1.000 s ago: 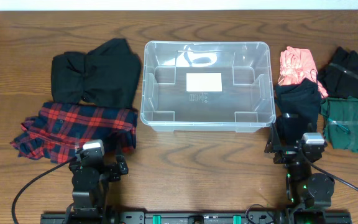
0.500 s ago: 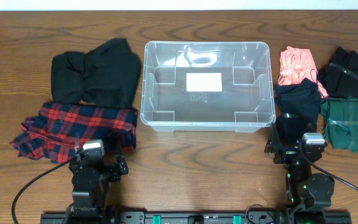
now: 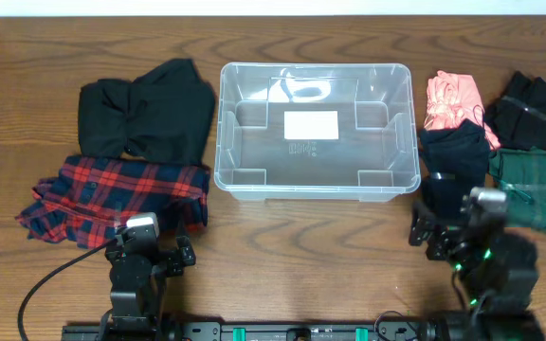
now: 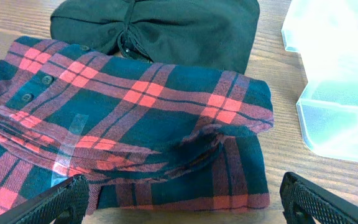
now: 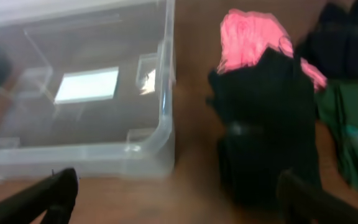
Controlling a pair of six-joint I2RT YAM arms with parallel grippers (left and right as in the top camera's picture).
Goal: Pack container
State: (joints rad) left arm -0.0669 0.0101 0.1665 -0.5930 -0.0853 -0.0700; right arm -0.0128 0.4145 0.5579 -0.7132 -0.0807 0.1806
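The clear container (image 3: 254, 152) is being kept at the middle of the wooden bench (image 3: 349, 237), upright and open-topped, with a white label (image 3: 310, 125) being shown through its bottom. To its left a black garment (image 3: 145, 114) is being displayed on the bench, and a red and dark plaid shirt (image 3: 112, 194) is being laid just in front of it, their edges touching. To the container's right a pink garment (image 3: 451, 98) is being partly covered by a folded black garment (image 3: 455, 150). Beside these, another black piece (image 3: 529, 109) and a dark green piece (image 3: 524, 185) are being rested near the bench's right edge. The left end effector (image 4: 182, 196) is being held spread wide, low over the near edge of the plaid shirt. The right end effector (image 5: 176, 186) is likewise being held spread, pointed at the gap between the container's near right corner and the folded black garment; its wrist view is being rendered blurred.
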